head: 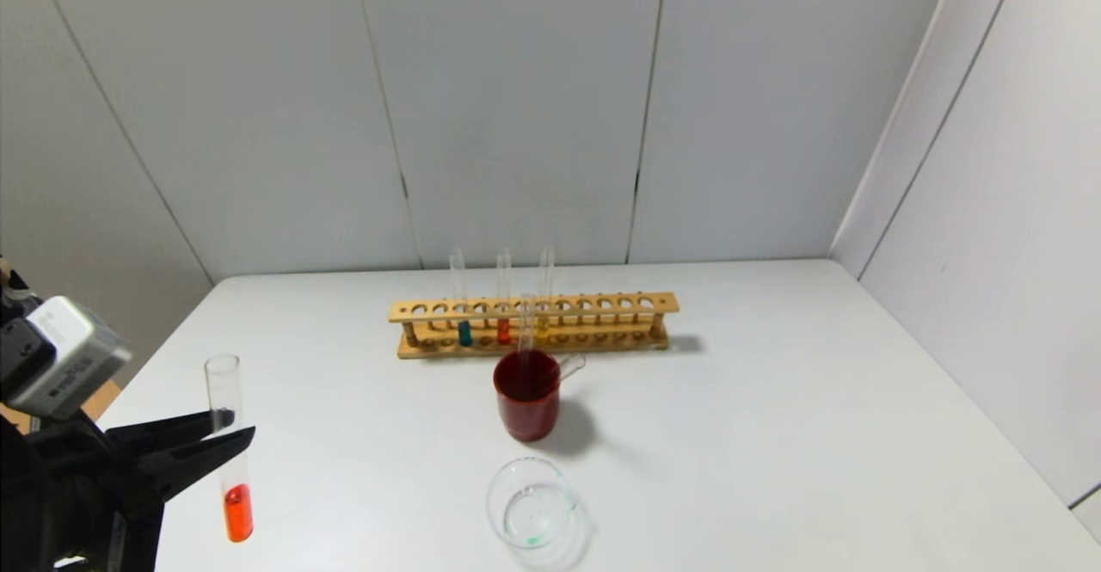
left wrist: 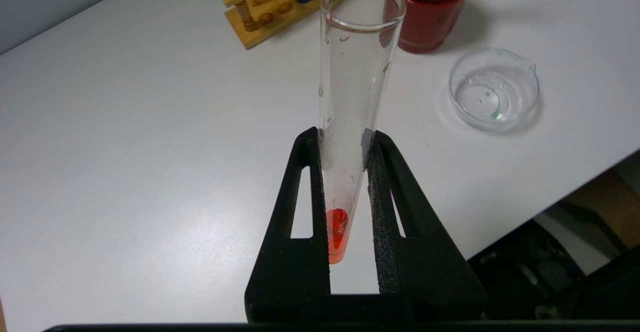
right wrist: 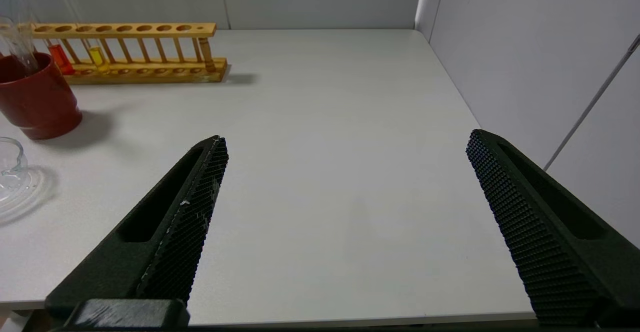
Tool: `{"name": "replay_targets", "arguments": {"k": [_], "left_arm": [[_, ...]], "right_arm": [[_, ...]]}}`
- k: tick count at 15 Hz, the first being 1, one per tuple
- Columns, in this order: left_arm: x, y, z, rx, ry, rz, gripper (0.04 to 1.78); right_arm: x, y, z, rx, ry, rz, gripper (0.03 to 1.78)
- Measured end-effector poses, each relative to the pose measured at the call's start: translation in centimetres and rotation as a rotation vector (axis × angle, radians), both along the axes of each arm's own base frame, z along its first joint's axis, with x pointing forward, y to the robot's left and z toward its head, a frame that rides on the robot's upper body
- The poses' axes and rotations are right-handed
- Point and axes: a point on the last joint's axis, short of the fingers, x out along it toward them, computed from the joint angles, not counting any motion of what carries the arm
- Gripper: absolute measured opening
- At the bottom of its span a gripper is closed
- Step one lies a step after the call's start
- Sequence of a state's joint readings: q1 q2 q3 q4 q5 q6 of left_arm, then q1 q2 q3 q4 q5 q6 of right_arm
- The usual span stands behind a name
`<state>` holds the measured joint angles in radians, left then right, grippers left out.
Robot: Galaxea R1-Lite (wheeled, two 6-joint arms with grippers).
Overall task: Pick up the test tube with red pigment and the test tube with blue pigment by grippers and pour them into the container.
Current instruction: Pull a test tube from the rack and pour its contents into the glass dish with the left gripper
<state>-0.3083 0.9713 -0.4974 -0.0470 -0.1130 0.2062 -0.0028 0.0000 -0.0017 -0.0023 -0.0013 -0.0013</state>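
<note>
— Orange-red liquid sits at the rounded bottom of the test tube with red pigment (head: 229, 447), so none of it has been poured. The left gripper (head: 230, 435) is clamped on that tube about midway up its length, holding it above the near left part of the white table (head: 774, 434), well apart from the container (head: 531, 503).

— And the container?

— Clear glass, no colour in it that I can make out, near the front edge of the table in the middle. I would judge the task early: one tube is lifted, both pours are left.

— Which way does the tube point?

— Long axis close to upright, open mouth up, round end down, with only a slight lean. It will need carrying over and tipping mouth-down over the container.

— The blue one?

— The test tube with blue pigment (head: 463, 314) stands upright in the wooden rack (head: 533, 324) at the back, beside another red tube (head: 503, 312) and a yellow tube (head: 544, 301). A dark red cup (head: 527, 405) with a tube standing in it sits between rack and container.

— The other arm?

— The right gripper (right wrist: 345, 222) is held back short of the table's near edge, on the right, fingers wide apart, holding nothing.
</note>
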Motion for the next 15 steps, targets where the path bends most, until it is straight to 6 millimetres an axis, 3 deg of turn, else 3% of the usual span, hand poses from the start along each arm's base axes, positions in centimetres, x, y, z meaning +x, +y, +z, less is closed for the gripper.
{"name": "replay_targets", "arguments": {"k": [8,15], "left_arm": [[2.7,-3.7,-2.4,0.322,0.052,-0.203,0.3],[5.0,-7.6,-2.4,0.51,0.01,-0.334,0.3]], "right_arm": [[0.0,0.0,0.0,0.0,0.0,0.0,1.74],[0.0,0.0,0.0,0.0,0.0,0.0,1.74]]}}
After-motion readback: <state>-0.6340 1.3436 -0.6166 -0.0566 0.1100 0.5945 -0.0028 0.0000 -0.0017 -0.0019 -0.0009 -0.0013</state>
